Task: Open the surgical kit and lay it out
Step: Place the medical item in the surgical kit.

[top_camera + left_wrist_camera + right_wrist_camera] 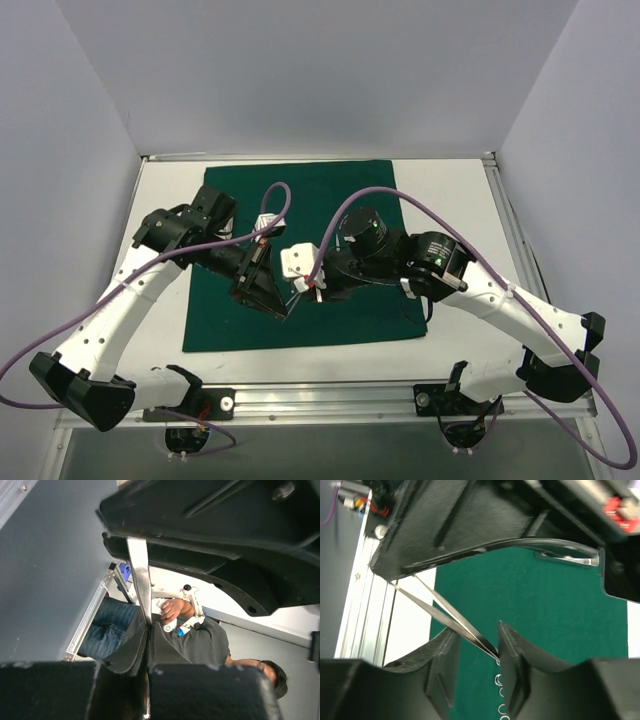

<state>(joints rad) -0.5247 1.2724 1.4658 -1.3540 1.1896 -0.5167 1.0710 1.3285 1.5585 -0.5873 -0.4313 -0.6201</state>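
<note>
The left gripper (149, 636) is clenched on the tweezers (141, 575), held up over the spread green cloth (340, 190). The right gripper (477, 652) straddles their joined back end, jaws apart, not yet pinching. Should the left release too early, I reckon they drop onto the forceps (499, 681) beneath.

The left gripper (149, 632) pinches the flat steel tweezers (139, 572), which run upward (a person (210, 642) in jeans behind).
</note>
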